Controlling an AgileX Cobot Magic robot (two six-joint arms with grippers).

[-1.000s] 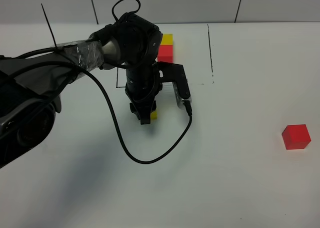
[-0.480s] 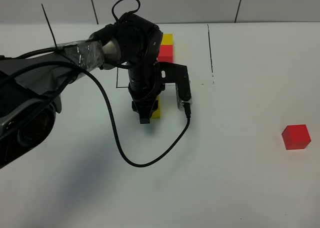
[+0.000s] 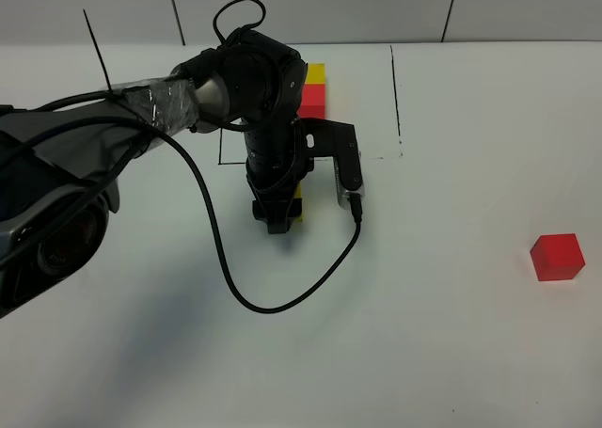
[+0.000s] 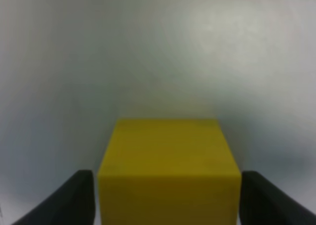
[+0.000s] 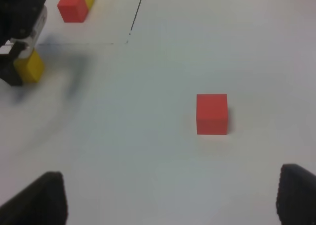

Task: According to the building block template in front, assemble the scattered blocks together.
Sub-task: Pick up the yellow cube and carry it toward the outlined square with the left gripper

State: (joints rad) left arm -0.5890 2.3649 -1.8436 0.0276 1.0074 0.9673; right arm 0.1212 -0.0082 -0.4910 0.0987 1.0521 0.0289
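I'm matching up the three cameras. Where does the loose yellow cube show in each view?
Exterior high: the loose yellow cube sits left of centre, mostly hidden by the left hand.
Left wrist: seen close up, with a black finger on each side.
Right wrist: far off, beyond the red cube, next to that hand.
Shared landmark: the left hand, beside the cube in every view.

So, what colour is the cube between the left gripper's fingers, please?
The small cube is yellow; see the left wrist view.
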